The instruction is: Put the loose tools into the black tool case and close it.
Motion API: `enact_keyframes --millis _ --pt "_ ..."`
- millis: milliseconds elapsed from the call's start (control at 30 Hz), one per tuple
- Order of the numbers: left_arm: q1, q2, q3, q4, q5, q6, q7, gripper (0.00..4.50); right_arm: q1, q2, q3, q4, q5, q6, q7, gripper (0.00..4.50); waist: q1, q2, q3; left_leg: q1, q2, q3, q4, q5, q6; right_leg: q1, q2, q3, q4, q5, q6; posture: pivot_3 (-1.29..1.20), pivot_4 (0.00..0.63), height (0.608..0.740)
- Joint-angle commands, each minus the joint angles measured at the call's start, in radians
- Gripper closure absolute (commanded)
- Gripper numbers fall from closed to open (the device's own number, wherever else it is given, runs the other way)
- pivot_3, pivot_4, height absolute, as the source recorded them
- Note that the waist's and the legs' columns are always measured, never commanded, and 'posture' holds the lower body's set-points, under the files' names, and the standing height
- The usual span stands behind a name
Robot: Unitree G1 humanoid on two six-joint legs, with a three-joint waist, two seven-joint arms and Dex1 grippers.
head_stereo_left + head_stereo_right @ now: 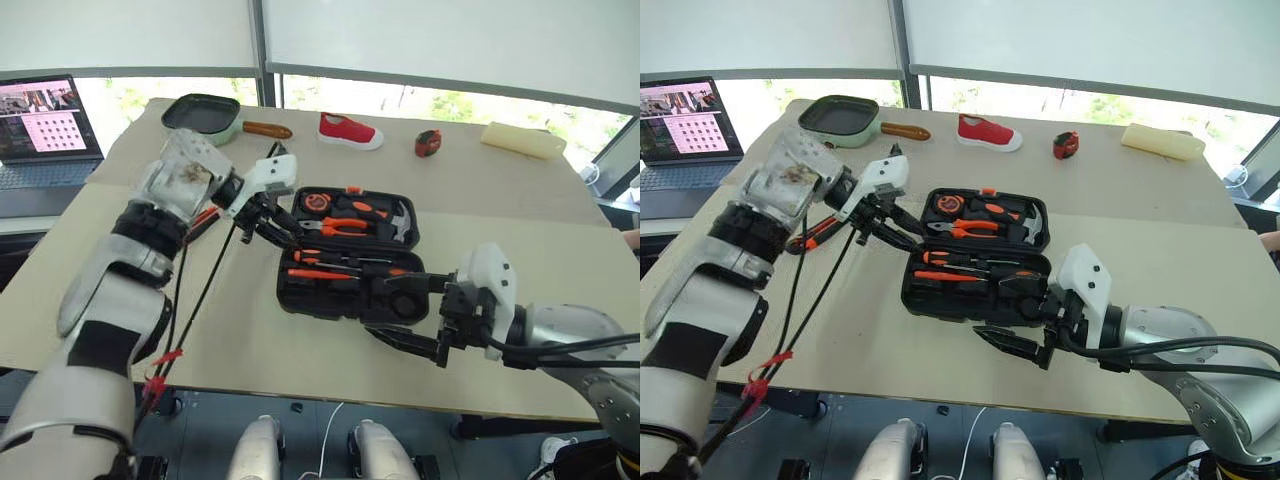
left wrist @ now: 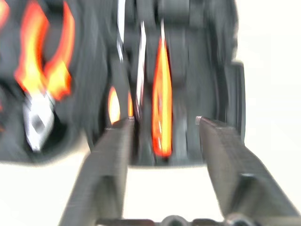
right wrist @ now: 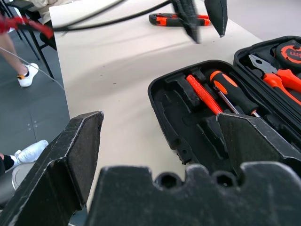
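Right gripper [image 1: 418,338] fingers wide, empty, beside black tool case [image 1: 300,296]; left gripper [image 1: 268,222] fingers parted, empty — utility knife [image 3: 176,20] on desk: light, rigid, slick; grip mid-handle.

Right tool [image 3: 160,146] fingers spread wide before open black tool case [image 3: 188,117]; utility knife [image 3: 176,20] beyond.

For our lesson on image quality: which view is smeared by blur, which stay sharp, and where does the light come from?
Left wrist view: heavy blur smears the black tool case, the orange handles and the left gripper. Left eye view: sharp, with bright daylight from the windows behind the table. Right wrist view: case sharp, right gripper looms dark up close, and the other gripper's fingertips are slightly smeared.
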Motion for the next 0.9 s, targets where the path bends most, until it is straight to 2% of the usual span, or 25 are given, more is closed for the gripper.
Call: enact_keyframes --millis 33,167,267,500,733,900 --pt "0.046 -0.06 0.115 -0.054 -0.05 0.045 0.114 4.42 -0.013 -0.013 -0.023 -0.003 0.009 -0.018 0.009 0.0 0.001 0.0 0.0 -0.001 0.0 0.0 0.001 0.0 0.0 0.0 0.0 0.0 0.0 0.0 0.0 0.0 0.15 0.74" --pt "0.139 -0.125 0.166 -0.099 -0.056 0.083 0.216 4.47 -0.026 -0.014 -0.017 0.006 0.012 -0.011 0.011 0.0 0.001 0.0 0.0 -0.002 0.0 0.0 0.002 0.0 0.0 -0.001 0.0 -0.001 0.0 0.0 0.0 0.0 0.15 0.74" --pt "0.192 -0.14 0.172 -0.141 -0.052 0.104 0.23 4.47 -0.027 -0.017 -0.012 0.008 0.01 -0.009 0.014 0.0 0.001 0.0 0.0 -0.002 0.0 0.0 0.002 0.0 0.0 -0.001 0.0 -0.001 0.0 0.0 0.0 0.0 0.15 0.74" --pt "0.297 -0.13 0.161 -0.256 -0.04 0.139 0.226 4.47 -0.023 -0.022 -0.004 0.019 -0.002 -0.012 0.021 0.0 -0.005 0.0 0.0 -0.002 0.0 0.0 0.002 0.0 0.0 -0.001 0.001 -0.001 0.0 0.0 0.0 0.0 0.15 0.74" --pt "0.36 -0.1 0.11 -0.26 0.046 0.076 0.262 4.47 -0.018 -0.018 0.003 0.025 -0.01 -0.016 0.021 0.0 -0.002 0.0 0.0 0.0 0.0 0.001 0.002 0.0 0.0 0.001 0.0 -0.001 0.0 0.0 0.0 0.0 0.15 0.74" --pt "0.345 -0.102 0.185 -0.318 -0.063 0.169 0.21 4.47 -0.015 -0.017 0.005 0.025 -0.013 -0.018 0.022 0.0 -0.004 0.0 0.0 0.001 0.0 0.001 0.002 0.0 0.0 0.002 0.0 -0.001 0.0 0.0 0.0 0.0 0.15 0.74"
